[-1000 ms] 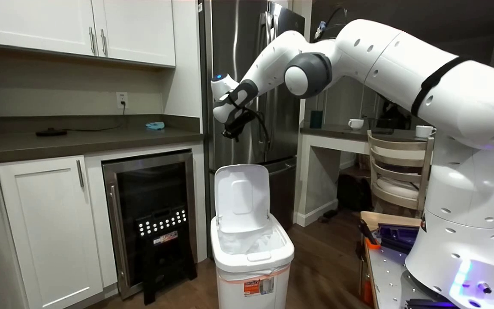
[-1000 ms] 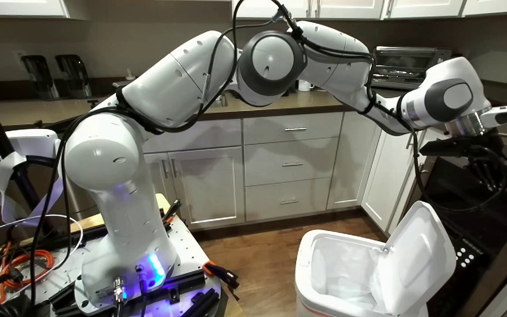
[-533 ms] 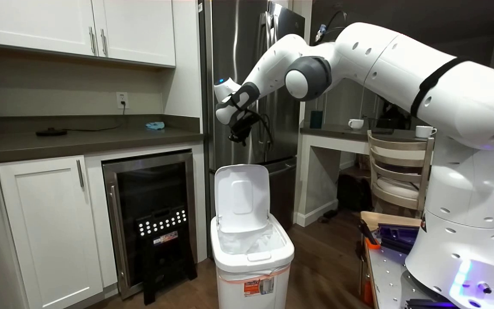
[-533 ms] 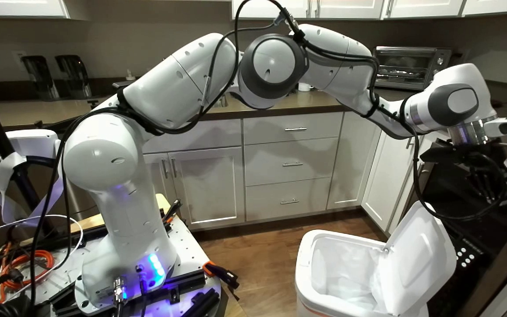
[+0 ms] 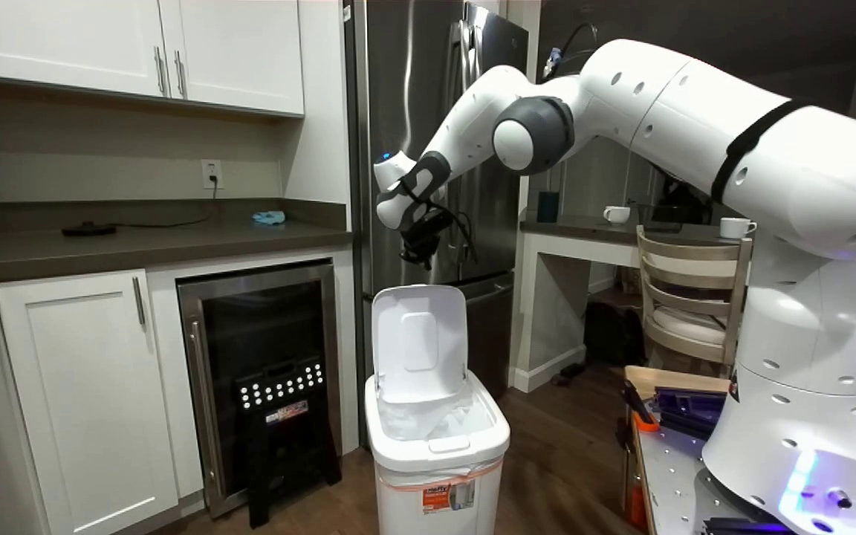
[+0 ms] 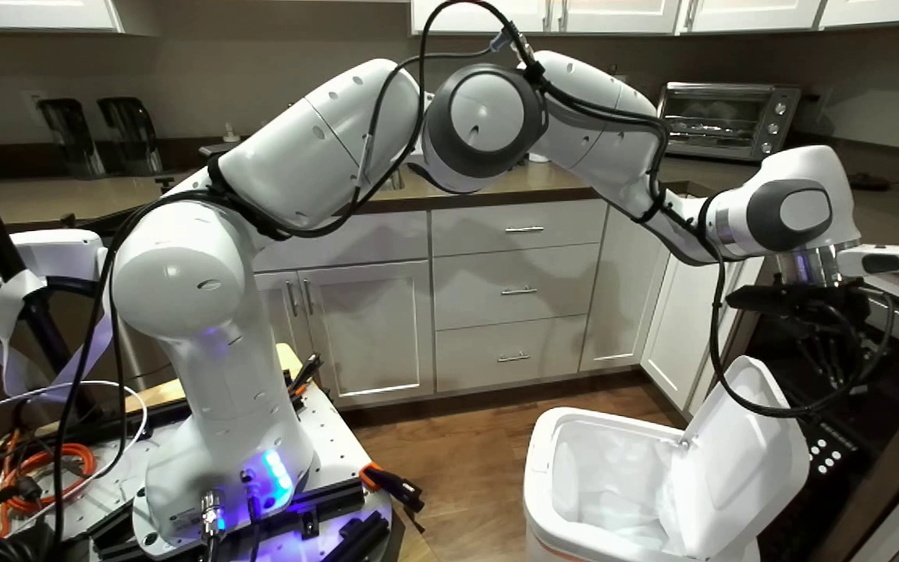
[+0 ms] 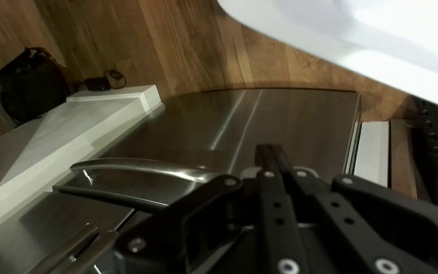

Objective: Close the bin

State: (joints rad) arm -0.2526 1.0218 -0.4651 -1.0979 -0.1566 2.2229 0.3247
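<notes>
I have the white kitchen trash bin point(image 5: 402, 494) in front of the stainless-steel refrigerator point(image 5: 422, 82), hinged lid point(image 5: 419, 342) up. My hand point(image 7: 269, 149) is empty, drawn fully together. I judge the lid light, stiff, slightly slick; rather than pinch it, I'd push its refrigerator-facing back, high up, gently, since the bin may skid.

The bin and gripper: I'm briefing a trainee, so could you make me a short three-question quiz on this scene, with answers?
1. True or false: the lid of the bin stands open.
2. Pick one. The gripper is: a) holding the lid; b) inside the bin; c) apart from the lid.
3. Fill in: in the wrist view, the fingers stand ____ (apart or together).
Key: 1 true; 2 c; 3 together.
</notes>
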